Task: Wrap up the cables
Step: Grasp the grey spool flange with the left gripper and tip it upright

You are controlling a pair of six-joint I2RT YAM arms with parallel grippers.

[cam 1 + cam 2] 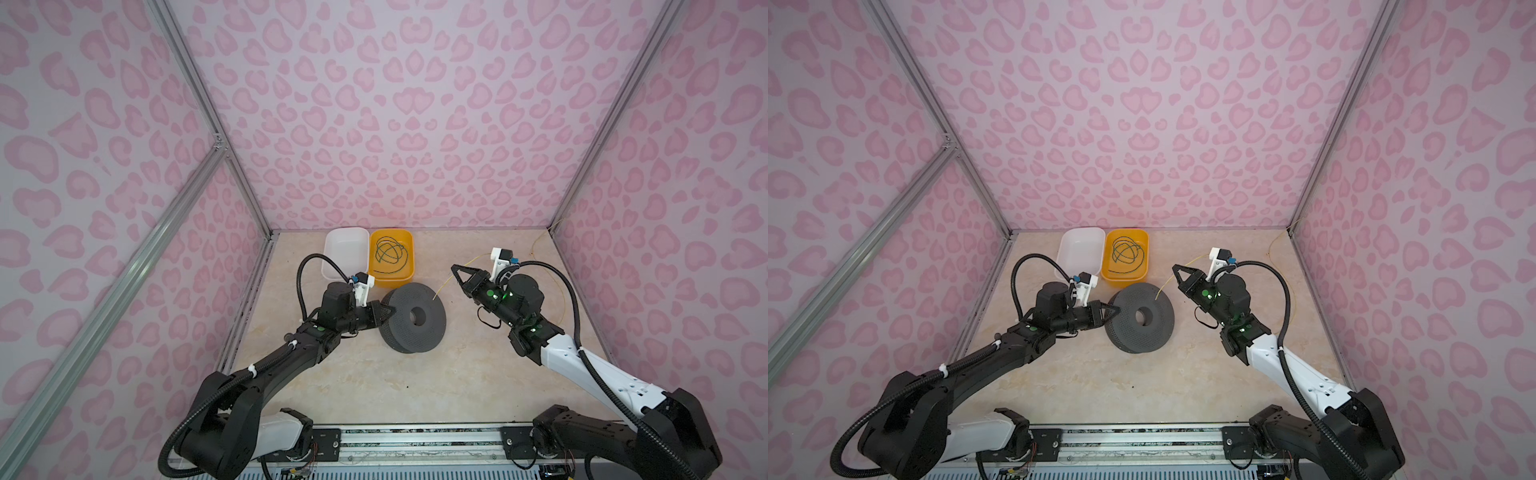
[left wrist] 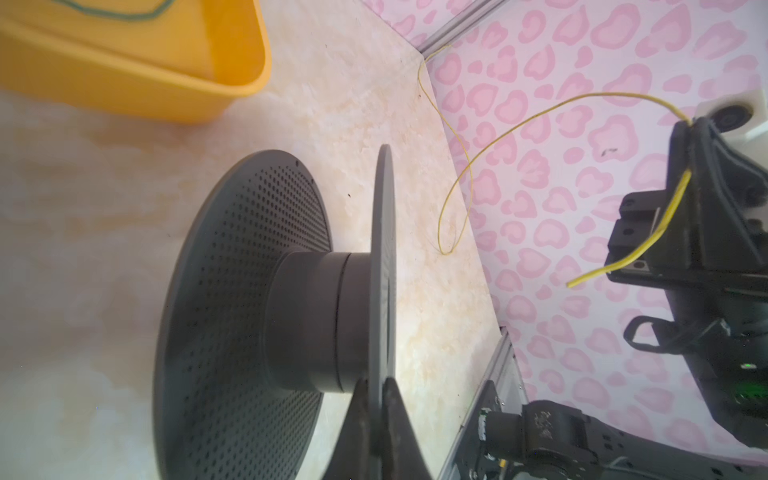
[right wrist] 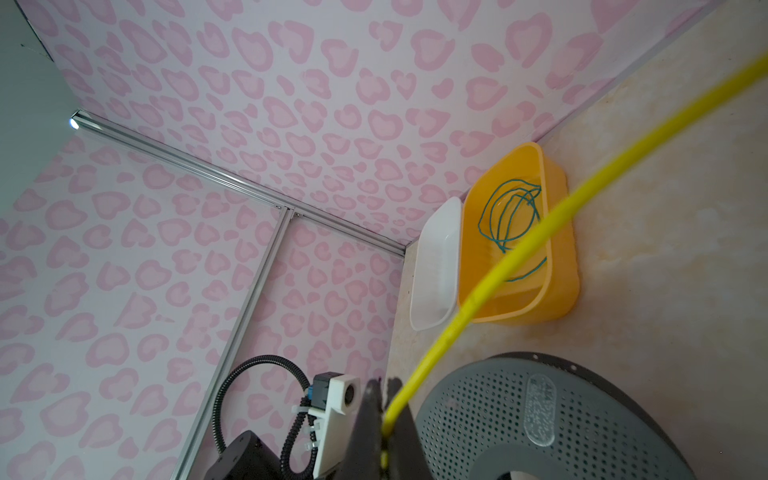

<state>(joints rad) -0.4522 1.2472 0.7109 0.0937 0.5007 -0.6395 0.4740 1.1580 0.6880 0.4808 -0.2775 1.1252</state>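
A grey perforated spool [image 1: 432,328] [image 1: 1158,332] lies tilted on the table's middle. My left gripper [image 1: 388,311] [image 1: 1115,309] [image 2: 376,386] is shut on the rim of its upper flange [image 2: 382,249]. Right of the spool, my right gripper [image 1: 454,268] [image 1: 1176,268] [image 3: 384,386] is shut on the yellow cable [image 1: 440,289] [image 2: 602,94] [image 3: 471,301]. A short free end hangs toward the spool, and the rest trails to the back right corner. The green cable [image 1: 390,253] [image 1: 1127,253] [image 3: 498,212] lies coiled in an orange bin [image 1: 409,274].
A white bin [image 1: 345,253] [image 3: 436,270] stands against the orange bin's left side, both at the back wall. Pink patterned walls with aluminium posts close in three sides. A rail [image 1: 415,440] runs along the front edge between the arm bases.
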